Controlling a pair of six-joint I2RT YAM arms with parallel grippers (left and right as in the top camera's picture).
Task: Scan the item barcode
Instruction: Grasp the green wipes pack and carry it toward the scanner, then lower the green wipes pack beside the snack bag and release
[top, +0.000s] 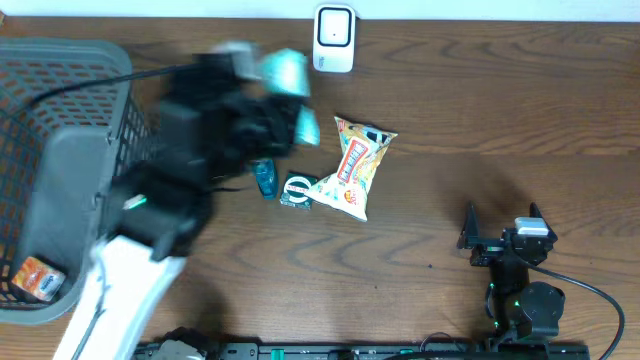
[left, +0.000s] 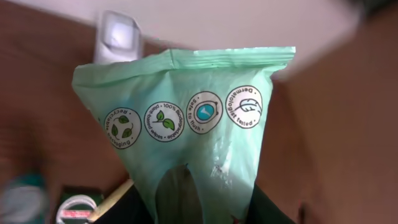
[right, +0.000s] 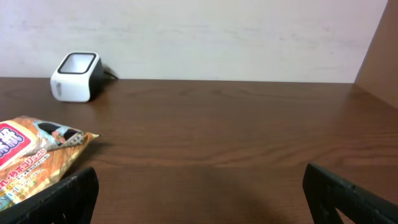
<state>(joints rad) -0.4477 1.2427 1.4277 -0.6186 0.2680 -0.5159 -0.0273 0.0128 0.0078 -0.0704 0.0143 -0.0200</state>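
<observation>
Brown wooden table carries the scanner at its far edge. Left gripper clamps the green pouch by one end, just near-left of the scanner, though overhead blur hides the gap. Its barcode isn't showing; turn that face squarely to the scanner, slowly. Right gripper idles wide open, near right.

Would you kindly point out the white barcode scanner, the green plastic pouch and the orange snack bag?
white barcode scanner (top: 334, 38): overhead view, centre of its face.
green plastic pouch (left: 186, 134): left wrist view, front panel below the badges.
orange snack bag (top: 358, 165): overhead view, printed front.
</observation>
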